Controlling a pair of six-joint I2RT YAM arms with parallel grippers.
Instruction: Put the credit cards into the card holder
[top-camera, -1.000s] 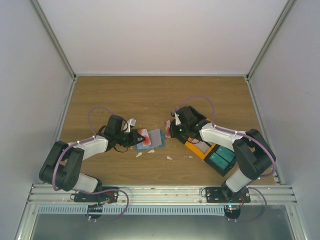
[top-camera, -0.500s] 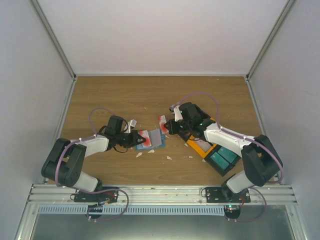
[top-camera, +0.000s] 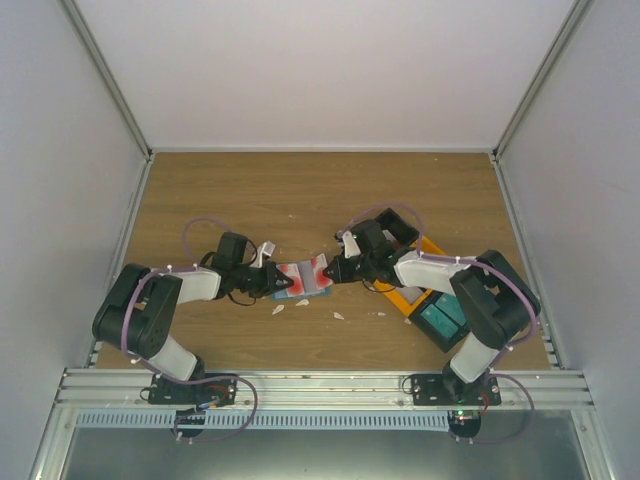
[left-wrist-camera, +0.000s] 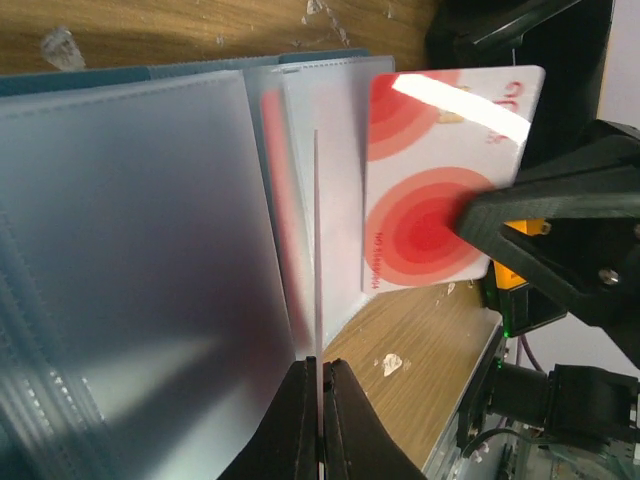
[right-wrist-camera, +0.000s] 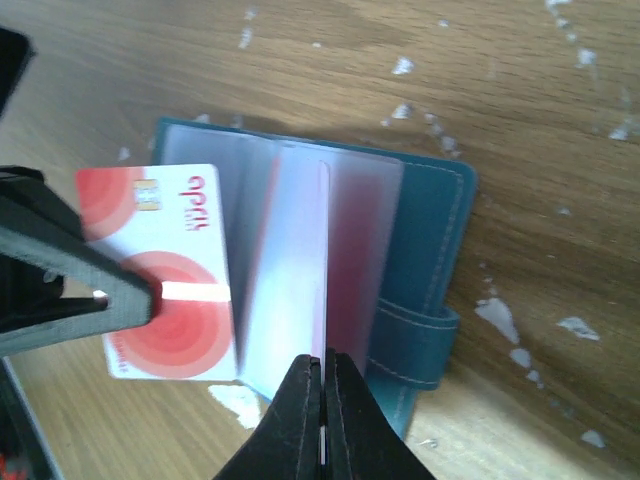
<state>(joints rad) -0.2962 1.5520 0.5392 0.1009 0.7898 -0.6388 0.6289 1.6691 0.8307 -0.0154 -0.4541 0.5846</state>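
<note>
The teal card holder (right-wrist-camera: 432, 250) lies open on the wooden table, its clear sleeves (left-wrist-camera: 130, 250) fanned up. My left gripper (left-wrist-camera: 320, 366) is shut on a thin credit card (left-wrist-camera: 317, 240), seen edge-on at the holder's left end (top-camera: 285, 283). My right gripper (right-wrist-camera: 322, 358) is shut on another credit card (right-wrist-camera: 327, 250), also edge-on, held just above the sleeves near the strap end. In each wrist view the other arm's card shows flat, white with red circles (left-wrist-camera: 430, 180) (right-wrist-camera: 170, 250). In the top view both grippers (top-camera: 272, 281) (top-camera: 332, 270) meet at the holder from opposite sides.
An orange bin (top-camera: 400, 292) and a black bin with teal inserts (top-camera: 445, 318) sit under the right arm. Small white scraps (top-camera: 302, 302) (top-camera: 338, 316) lie just in front of the holder. Grey walls close in the table on three sides.
The right gripper has carried its card left and down until it is just over the holder's sleeves. The left gripper has kept its grip at the holder's left end.
</note>
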